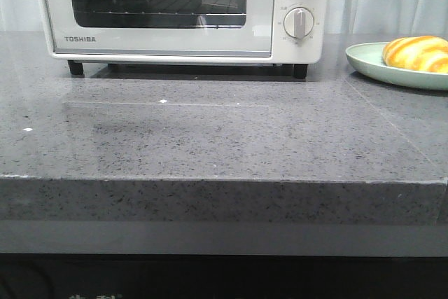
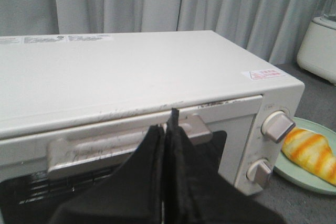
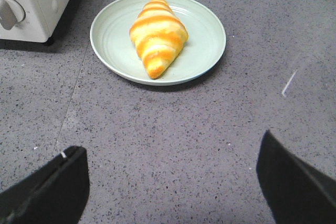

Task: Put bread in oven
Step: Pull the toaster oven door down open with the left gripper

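The white Toshiba oven [image 1: 168, 40] stands at the back of the grey counter with its glass door closed. In the left wrist view my left gripper [image 2: 171, 121] is shut and empty, its tips just in front of the door handle [image 2: 105, 148] near the oven's top edge [image 2: 131, 77]. The bread [image 3: 156, 34], golden-yellow with orange stripes, lies on a pale green plate [image 3: 207, 51]; it also shows in the front view [image 1: 418, 52] at the right edge. My right gripper [image 3: 170, 169] is open and empty above bare counter, short of the plate. Neither gripper shows in the front view.
The oven's round dials [image 1: 299, 23] are on its right side, close to the plate [image 1: 364, 61]. A white appliance [image 2: 319, 45] stands behind the plate. Grey curtains hang behind the counter. The counter's front edge [image 1: 224, 181] runs across the front view.
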